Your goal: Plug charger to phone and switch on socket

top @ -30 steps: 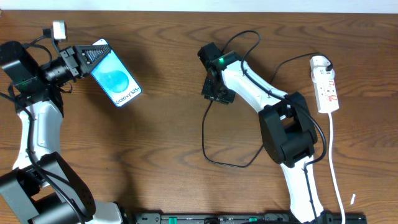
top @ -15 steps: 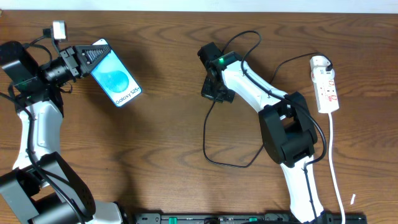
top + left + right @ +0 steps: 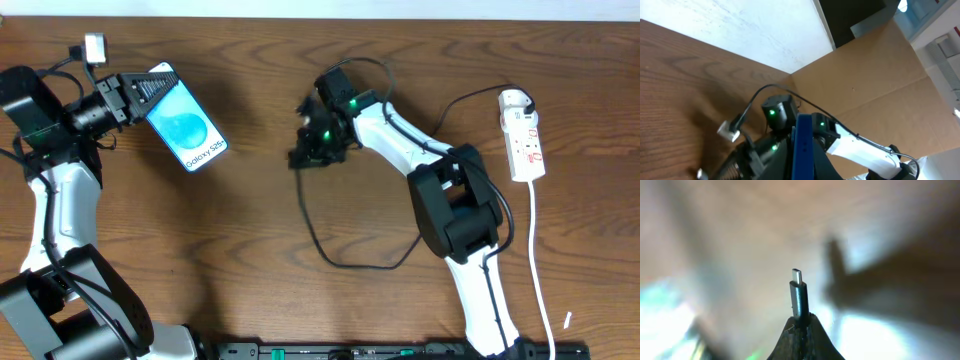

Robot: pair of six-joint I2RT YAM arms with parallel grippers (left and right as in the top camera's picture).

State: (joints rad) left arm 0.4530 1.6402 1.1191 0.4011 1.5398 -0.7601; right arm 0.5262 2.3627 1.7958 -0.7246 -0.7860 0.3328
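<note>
The charger (image 3: 799, 300) has its plug end clenched in the right pincer (image 3: 303, 156) over the middle of the bench (image 3: 240, 260), the left pincer (image 3: 140, 96) grasps the phone (image 3: 187, 128) at far left, and the socket (image 3: 524, 140) lies far right.

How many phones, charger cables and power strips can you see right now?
Phones: 1, the phone, in the left gripper.
Charger cables: 1, the charger, in the right gripper.
Power strips: 1, the socket.
Total: 3
</note>
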